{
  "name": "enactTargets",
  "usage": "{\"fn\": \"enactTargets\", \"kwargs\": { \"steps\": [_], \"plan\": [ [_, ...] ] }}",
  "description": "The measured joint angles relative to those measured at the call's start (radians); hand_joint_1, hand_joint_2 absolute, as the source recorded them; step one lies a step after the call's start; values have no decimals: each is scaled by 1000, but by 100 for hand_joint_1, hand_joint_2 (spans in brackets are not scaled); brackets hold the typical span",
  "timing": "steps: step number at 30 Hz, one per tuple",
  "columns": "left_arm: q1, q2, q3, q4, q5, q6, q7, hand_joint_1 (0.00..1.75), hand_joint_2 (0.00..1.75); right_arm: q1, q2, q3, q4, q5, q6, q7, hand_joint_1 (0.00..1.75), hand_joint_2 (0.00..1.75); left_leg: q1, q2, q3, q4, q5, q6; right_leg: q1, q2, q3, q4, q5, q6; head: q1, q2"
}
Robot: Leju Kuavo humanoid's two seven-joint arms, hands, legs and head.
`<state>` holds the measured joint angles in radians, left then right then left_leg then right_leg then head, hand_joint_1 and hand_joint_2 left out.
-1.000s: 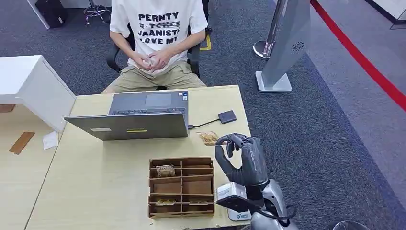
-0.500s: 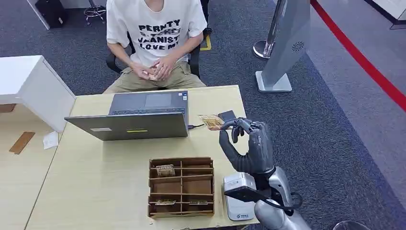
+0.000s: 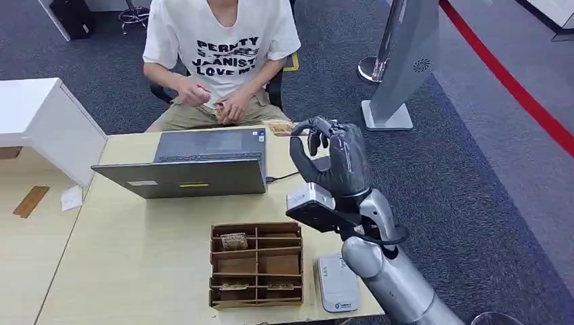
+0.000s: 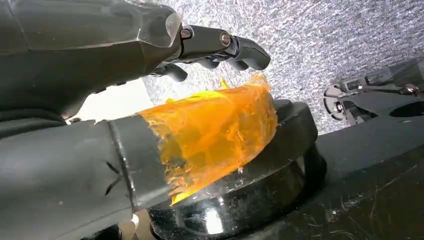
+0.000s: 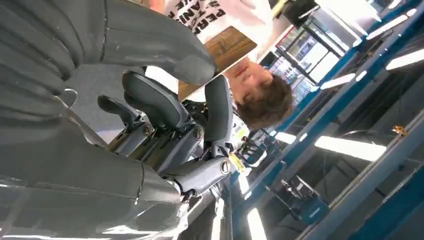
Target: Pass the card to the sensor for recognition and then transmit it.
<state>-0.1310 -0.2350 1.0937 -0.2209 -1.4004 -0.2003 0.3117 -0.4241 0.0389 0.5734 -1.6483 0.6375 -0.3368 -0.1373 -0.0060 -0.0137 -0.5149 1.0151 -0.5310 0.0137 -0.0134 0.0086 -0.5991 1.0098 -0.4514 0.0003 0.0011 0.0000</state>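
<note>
Upper centre of the head view, the right hand [image 3: 329, 154] pinches the card [image 3: 279, 127] above the bench's [image 3: 135, 250] far edge, near the seated person [image 3: 220, 54]. The left hand [image 4: 100, 100] hangs with fingers loosely apart, holding nothing.

Open laptop [image 3: 203, 162] on table [image 3: 135, 250], cardboard divider box [image 3: 256, 265] nearer

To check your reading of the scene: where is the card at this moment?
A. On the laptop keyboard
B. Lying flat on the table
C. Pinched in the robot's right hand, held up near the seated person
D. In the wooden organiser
C: the right hand pinches the card above the table's far edge, near the person.
</note>
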Motion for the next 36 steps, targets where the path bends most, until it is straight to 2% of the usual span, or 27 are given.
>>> {"fn": "enactTargets", "kwargs": {
  "steps": [9,24,25,27,28,36],
  "plan": [
    [-15,0,-31,0,-26,-8,16,0,0,-121,55,41,133,54,43,72,175,175,0,0,0,0,0,0,0,0,0,0,0,0,0,0],
    [-23,0,-51,0,-33,-17,23,0,0,-181,106,99,274,118,75,104,175,175,0,0,0,0,0,0,0,0,0,0,0,0,0,0],
    [-23,0,-51,0,-33,-17,23,0,0,-181,108,104,281,123,80,105,9,175,0,0,0,0,0,0,0,0,0,0,0,0,0,0],
    [-23,0,-52,0,-32,-17,23,0,0,-181,109,114,291,130,86,105,9,175,0,0,0,0,0,0,0,0,0,0,0,0,0,0],
    [-23,0,-52,0,-32,-17,23,0,0,-181,111,119,294,131,90,105,0,175,0,0,0,0,0,0,0,0,0,0,0,0,0,0],
    [-23,0,-51,0,-21,-16,21,0,0,-179,116,150,314,128,123,101,0,175,0,0,0,0,0,0,0,0,0,0,0,0,0,0]
  ]
}}
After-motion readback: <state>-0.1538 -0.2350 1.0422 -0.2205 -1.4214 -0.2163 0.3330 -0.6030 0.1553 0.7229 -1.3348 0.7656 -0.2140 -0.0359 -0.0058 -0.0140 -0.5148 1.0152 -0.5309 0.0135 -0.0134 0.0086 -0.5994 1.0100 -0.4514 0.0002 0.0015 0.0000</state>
